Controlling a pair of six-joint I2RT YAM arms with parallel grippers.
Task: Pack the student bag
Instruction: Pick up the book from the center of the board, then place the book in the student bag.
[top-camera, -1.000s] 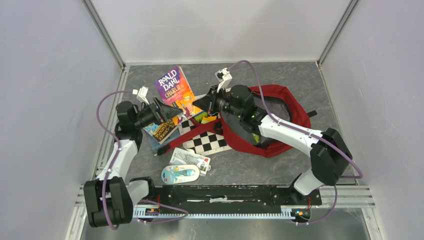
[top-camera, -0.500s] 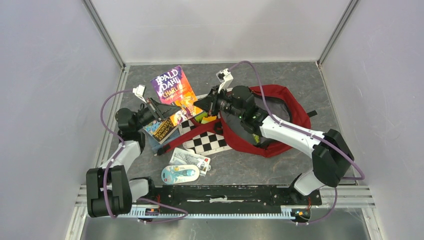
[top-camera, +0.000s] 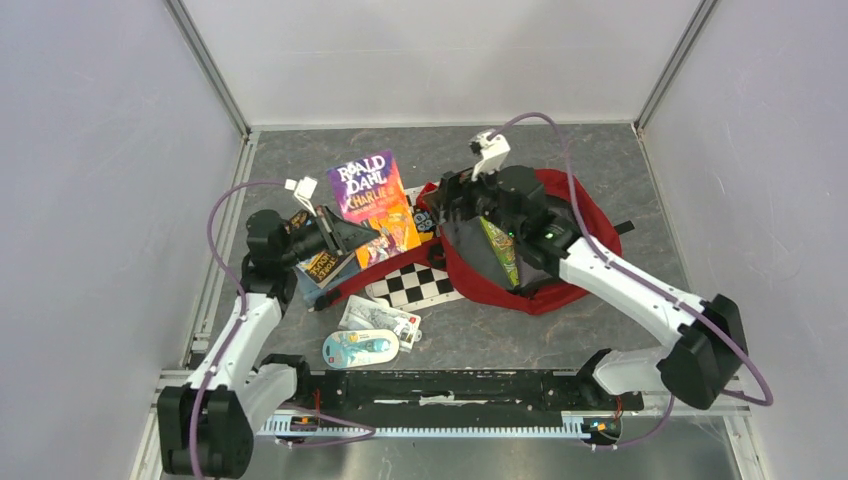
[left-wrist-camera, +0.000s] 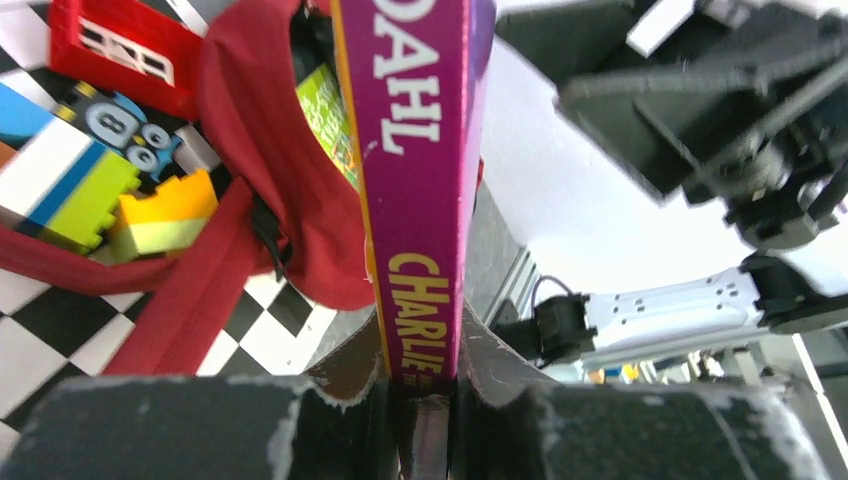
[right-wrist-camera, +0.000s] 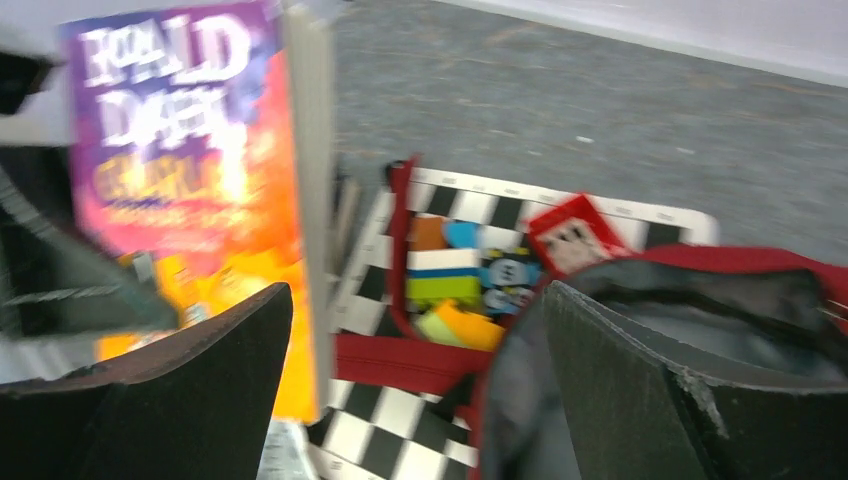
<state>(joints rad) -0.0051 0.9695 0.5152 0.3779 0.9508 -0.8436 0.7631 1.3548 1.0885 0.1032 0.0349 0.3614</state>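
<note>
Purple and orange, the Roald Dahl paperback (top-camera: 372, 197) stands on edge in my left claw (left-wrist-camera: 420, 390). The left wrist view shows both fingers pressed against the covers at the lower end of the spine, with no gap between pad and cover. The book is lifted off the grey table (top-camera: 300, 150) and leans toward the student bag (top-camera: 592, 215). The bag lies slumped on the right half of the table, its mouth turned to the left and its grey lining showing.

My right claw (right-wrist-camera: 415, 300) hangs at that mouth with its fingers spread wide. Nothing sits between them and I see them touching nothing; the paperback is just to their left in the right wrist view. A flat green item (top-camera: 498, 250) lies inside the bag.

A red strap of the bag trails left across a chequered board (top-camera: 420, 285). A cluster of coloured toy blocks (left-wrist-camera: 110, 195) rests on that board, just beside the bag's rim. Beneath my left arm a second book (top-camera: 325, 267) lies flat. Two packets (top-camera: 378, 320) sit near the front rail, well apart from the bag.
</note>
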